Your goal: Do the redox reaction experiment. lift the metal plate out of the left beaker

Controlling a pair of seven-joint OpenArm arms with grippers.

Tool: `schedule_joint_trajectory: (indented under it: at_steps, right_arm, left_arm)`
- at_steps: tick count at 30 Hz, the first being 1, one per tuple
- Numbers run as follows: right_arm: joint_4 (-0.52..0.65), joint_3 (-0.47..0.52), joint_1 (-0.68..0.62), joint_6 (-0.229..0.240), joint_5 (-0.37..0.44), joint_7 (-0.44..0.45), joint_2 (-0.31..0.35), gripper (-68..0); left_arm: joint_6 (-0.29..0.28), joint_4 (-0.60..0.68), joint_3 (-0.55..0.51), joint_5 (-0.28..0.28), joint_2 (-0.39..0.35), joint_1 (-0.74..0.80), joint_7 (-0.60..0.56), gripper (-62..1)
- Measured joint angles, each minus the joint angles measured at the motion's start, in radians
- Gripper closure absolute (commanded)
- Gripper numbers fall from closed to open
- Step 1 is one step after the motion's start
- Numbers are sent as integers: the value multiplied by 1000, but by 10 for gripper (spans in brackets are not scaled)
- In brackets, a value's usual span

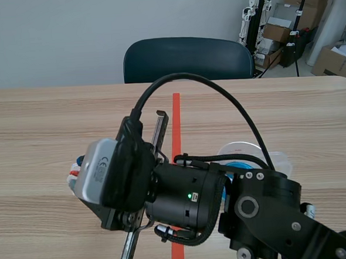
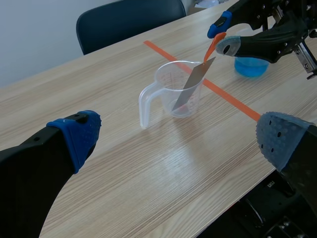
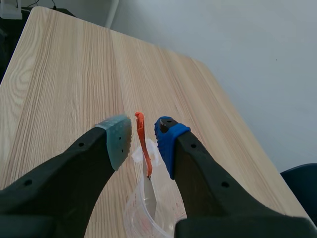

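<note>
Plate point(image 2: 190, 87) leans inside the clear beaker point(image 2: 168, 91), left of the tape, lower end down in the beaker and an orange tab point(image 2: 213, 47) at its top. Right gripper point(image 3: 143, 139) has its fingers close on either side of that tab, pinching or not, can't tell. Left gripper point(image 2: 181, 139) hangs well apart from the beaker, spread wide, holding nothing. Blue beaker point(image 2: 250, 67) sits right of the tape.

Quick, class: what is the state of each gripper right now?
Left gripper: open, holding nothing.
Right gripper: closing, one finger on either side of the orange clip on the metal plate, not clamped.
</note>
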Motion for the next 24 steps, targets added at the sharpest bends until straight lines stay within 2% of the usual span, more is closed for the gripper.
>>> schedule_joint_trajectory:
  at_steps: [9,19,24]
  right_arm:
    - [0,0,0,0,0,-6,-2,-3]
    - [0,0,0,0,5,-12,-2,3]
    - [1,0,0,0,93,-50,-3,3]
  left_arm:
    - [0,0,0,0,0,0,0,-623]
    - [0,0,0,0,0,0,0,-623]
    - [0,0,0,0,0,0,0,-623]
